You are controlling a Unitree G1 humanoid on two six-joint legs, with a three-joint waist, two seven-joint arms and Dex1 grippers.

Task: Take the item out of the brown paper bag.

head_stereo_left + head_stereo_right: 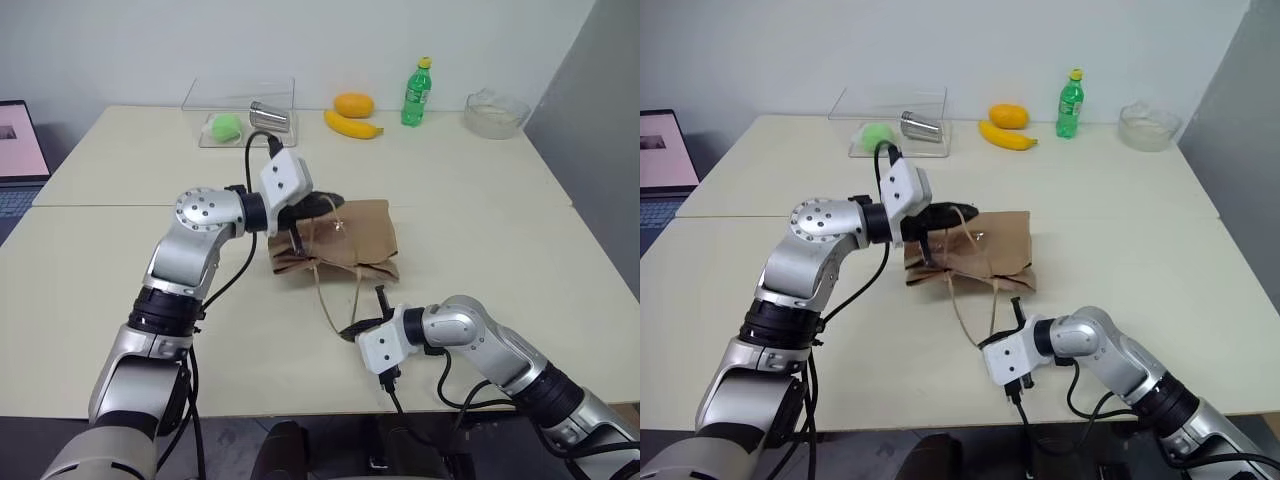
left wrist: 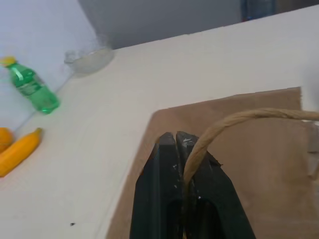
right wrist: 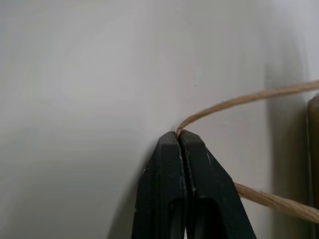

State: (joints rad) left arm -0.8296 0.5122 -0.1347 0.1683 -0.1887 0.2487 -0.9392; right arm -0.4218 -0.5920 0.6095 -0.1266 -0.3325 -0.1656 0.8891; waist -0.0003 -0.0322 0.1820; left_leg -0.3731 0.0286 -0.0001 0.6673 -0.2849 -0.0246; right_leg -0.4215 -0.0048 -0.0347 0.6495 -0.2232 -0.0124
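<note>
The left gripper [image 2: 180,144] pinched the far loop handle [image 2: 239,119] of the flattened brown paper bag [image 1: 345,240] at table centre, while the right gripper [image 3: 178,135] clamped the near loop handle [image 3: 239,102], evidently to spread the bag's mouth.

Bright, even indoor light — soft shadows, wrist views slightly blurred.

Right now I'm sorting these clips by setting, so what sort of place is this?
Probably a lab or office test bench, not a home: plain cream tables against a bare wall, a laptop at the edge, and staged props like the banana and green soda bottle.
</note>
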